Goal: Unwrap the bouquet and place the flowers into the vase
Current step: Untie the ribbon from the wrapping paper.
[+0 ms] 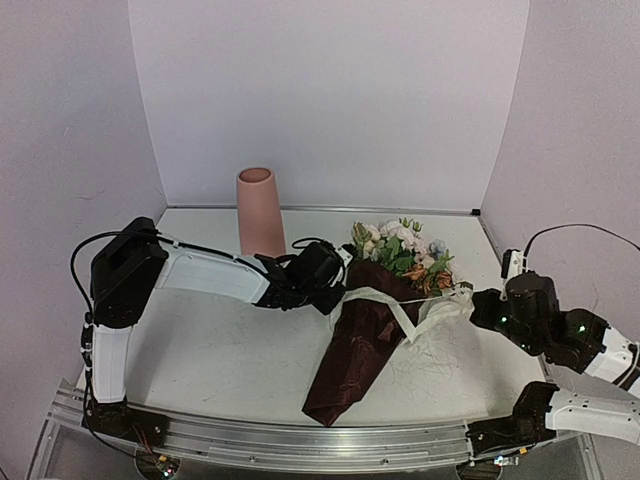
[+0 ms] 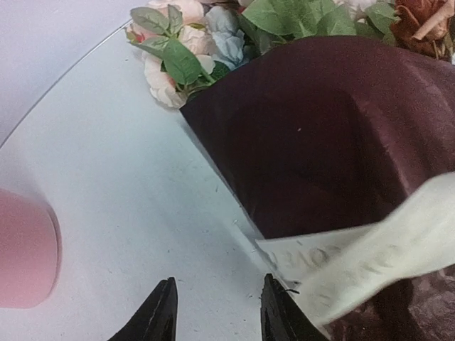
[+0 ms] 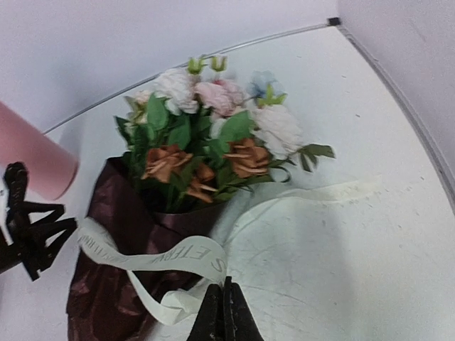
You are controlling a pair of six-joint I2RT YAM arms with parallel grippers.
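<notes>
- 2 grippers flank 1 bouquet. Farthest left, the vase (image 1: 260, 210) stands upright at the back of the table (image 1: 220, 350), apart from the blooms and with none in it.
- Left gripper (image 2: 219, 284): its fingers are apart with nothing between them. It sits low over the table, just beside the free end of the ribbon (image 2: 370, 256) and the edge of the wrapping paper (image 2: 320, 142).
- Bouquet (image 1: 365, 335): it lies on its side mid-table, wrapped. The flowers (image 1: 400, 250) point toward the back wall and the stem end toward the near edge.
- Right gripper (image 3: 224, 302): its fingers are pressed together on the ribbon's loop, which trails across the paper.
- Risk 1: with nothing pinning the paper, a pull from the right would probably drag or roll the whole bouquet instead of loosening the ribbon.
- Risk 2: closing the left fingers where they are may catch only air or the ribbon's tip.
- Risk 3: the vase is tall and narrow, so a careless leftward swing could topple it.
</notes>
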